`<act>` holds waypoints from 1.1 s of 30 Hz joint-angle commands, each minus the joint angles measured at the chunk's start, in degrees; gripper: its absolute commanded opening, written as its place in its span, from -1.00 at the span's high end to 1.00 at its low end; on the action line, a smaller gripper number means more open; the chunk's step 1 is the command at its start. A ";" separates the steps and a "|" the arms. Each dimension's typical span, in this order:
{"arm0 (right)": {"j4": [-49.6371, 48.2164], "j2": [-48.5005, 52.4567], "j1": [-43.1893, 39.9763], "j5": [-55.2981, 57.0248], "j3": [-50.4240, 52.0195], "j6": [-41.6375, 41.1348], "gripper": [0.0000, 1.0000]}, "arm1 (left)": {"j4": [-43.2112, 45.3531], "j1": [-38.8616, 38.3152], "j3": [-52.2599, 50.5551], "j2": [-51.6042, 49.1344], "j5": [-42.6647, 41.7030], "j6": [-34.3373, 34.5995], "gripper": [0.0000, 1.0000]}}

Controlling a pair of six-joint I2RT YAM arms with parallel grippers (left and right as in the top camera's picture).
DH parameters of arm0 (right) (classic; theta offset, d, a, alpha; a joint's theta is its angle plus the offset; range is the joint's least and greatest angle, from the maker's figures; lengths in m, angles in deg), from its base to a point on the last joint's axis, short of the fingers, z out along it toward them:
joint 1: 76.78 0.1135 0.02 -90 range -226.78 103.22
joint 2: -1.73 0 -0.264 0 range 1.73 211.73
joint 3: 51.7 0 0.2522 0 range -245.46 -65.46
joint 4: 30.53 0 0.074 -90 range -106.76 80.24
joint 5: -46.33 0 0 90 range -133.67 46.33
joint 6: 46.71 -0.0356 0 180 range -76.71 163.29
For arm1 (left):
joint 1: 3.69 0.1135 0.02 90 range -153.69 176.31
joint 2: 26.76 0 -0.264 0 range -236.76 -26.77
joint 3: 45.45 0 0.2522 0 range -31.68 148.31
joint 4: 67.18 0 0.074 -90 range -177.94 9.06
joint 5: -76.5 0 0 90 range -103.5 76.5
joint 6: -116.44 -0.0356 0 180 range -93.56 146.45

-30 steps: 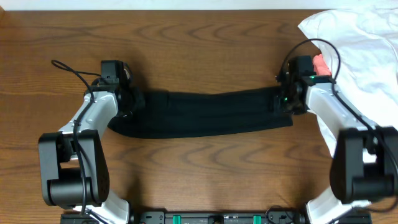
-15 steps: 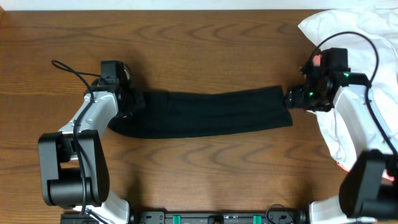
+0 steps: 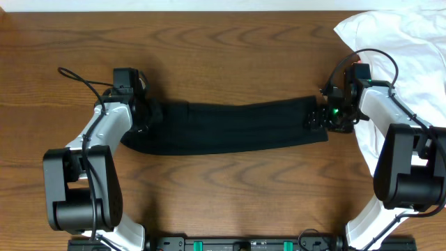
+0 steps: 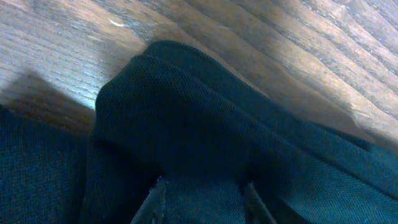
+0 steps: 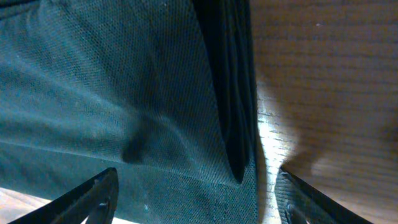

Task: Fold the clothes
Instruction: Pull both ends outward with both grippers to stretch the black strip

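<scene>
One black garment, the clothes (image 3: 230, 127), is lying as a long folded band across the middle of the wooden surface (image 3: 223, 49), stretching from one arm to the other. Two hands are sitting at its ends. The left hand (image 3: 148, 115) is resting on the left end. In its wrist view dark fabric is bunching up between the fingers, so it seems to be pinching the cloth, though that close view is dim. The right hand (image 3: 318, 118) is hovering over the right end with its fingers spread wide, gripping nothing, and the folded edge is lying between them. One white garment (image 3: 404, 42) is lying crumpled at the far right corner, partly beneath the right arm.
</scene>
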 commanded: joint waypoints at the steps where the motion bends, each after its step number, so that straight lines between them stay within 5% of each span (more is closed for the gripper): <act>1: -0.22 3.96 -0.13 -1.25 0.79 1.05 -0.58 | -0.57 0.09 0.61 -0.85 0.92 -0.28 0.15; 12: -1.55 7.43 0.17 -7.39 0.79 1.05 -0.56 | -0.57 0.09 0.61 -0.85 0.92 -0.31 0.15; 18: -0.57 7.43 0.79 -7.93 0.79 1.01 -0.37 | -0.63 0.09 0.61 -0.85 0.92 -0.31 0.14; 33: -0.96 7.43 1.27 -8.24 0.79 0.98 0.79 | -0.96 0.09 0.61 -0.85 0.92 -0.31 0.14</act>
